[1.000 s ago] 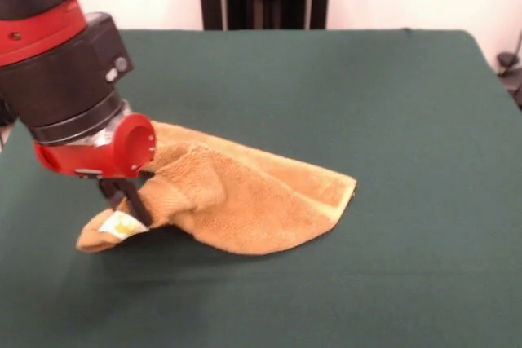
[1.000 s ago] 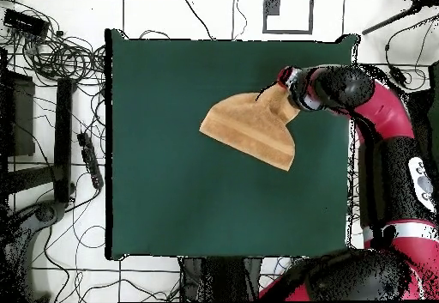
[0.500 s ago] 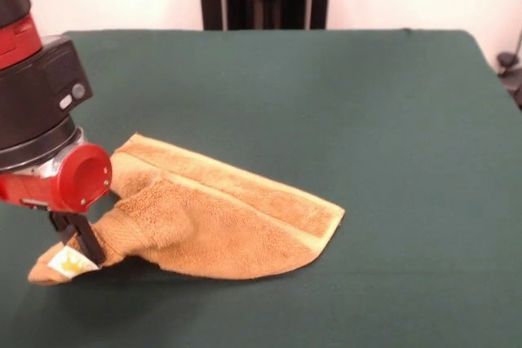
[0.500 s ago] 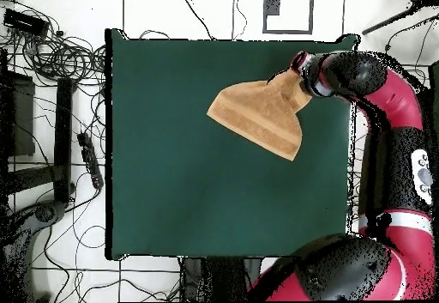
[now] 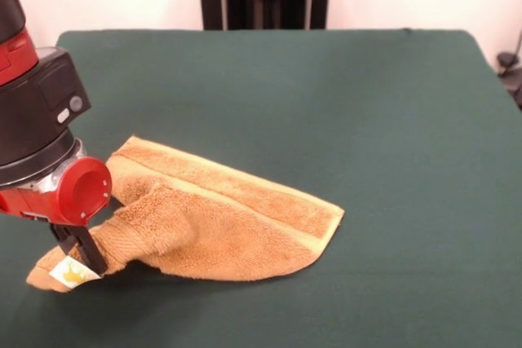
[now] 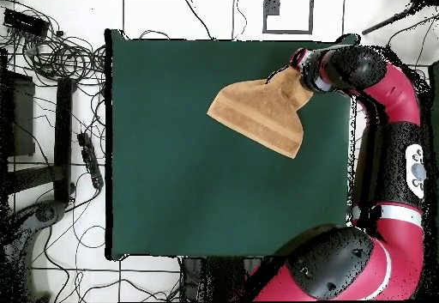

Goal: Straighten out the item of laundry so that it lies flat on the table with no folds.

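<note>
Item: one towel [image 5: 220, 218], orange-tan terry cloth, with a paler yellow-green woven stripe and hem running along its far long edge in the front view. Condition: not flat. One corner was drawn up into a bunched, ridged cone, and a fold ran from that corner across the body; the remainder lay spread on the cloth, tapering to a corner at the opposite end.

Label: a small white tag [image 5: 72, 272] with a yellowish mark at the gathered corner; no writing could be read.

Location: on the table [image 5: 391, 120], dark green, far larger than the towel. In the overhead view the towel [image 6: 261, 112] sat in the upper right part of the table [image 6: 189, 188], its pinched corner close to the right edge.

End effector: gripper [image 5: 80, 248], dark fingers below a red collar, clamped on the towel's gathered corner beside the tag, that corner held slightly raised off the surface.

Containers: none recorded.
</note>
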